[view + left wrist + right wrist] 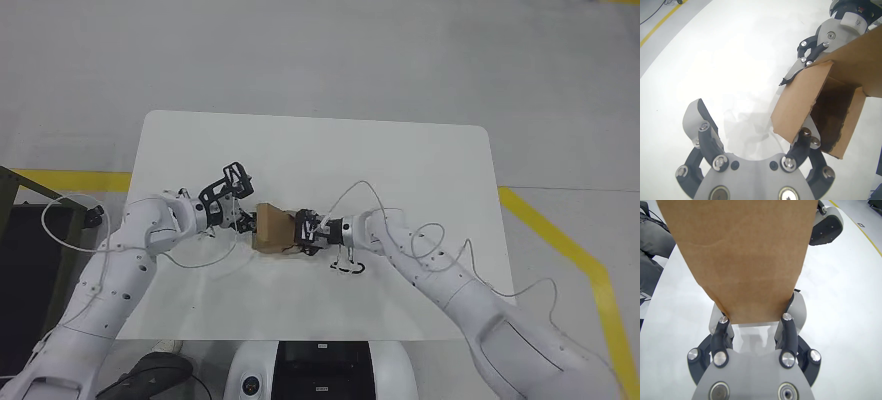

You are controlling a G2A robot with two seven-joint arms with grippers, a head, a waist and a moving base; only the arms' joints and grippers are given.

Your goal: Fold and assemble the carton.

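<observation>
A brown carton (pixel 272 228) lies at the middle of the white table (pixel 400 150), held by my right arm only. My right gripper (pixel 302 232) is shut on its right end. In the right wrist view the carton (pixel 742 256) runs away from the gripper (pixel 757 310), pinched between both fingers. My left gripper (pixel 753 111) is open at the carton's (pixel 800 98) open end. One of its fingers (pixel 808 128) sits just inside the mouth behind a side flap, and the other finger (pixel 700 113) stands apart over bare table. The carton's inside is dark.
Thin cables trail from both wrists across the table near the front, and a small black piece (pixel 348 266) is fixed to the right wrist. Yellow floor tape (pixel 560 235) runs past the table's right side.
</observation>
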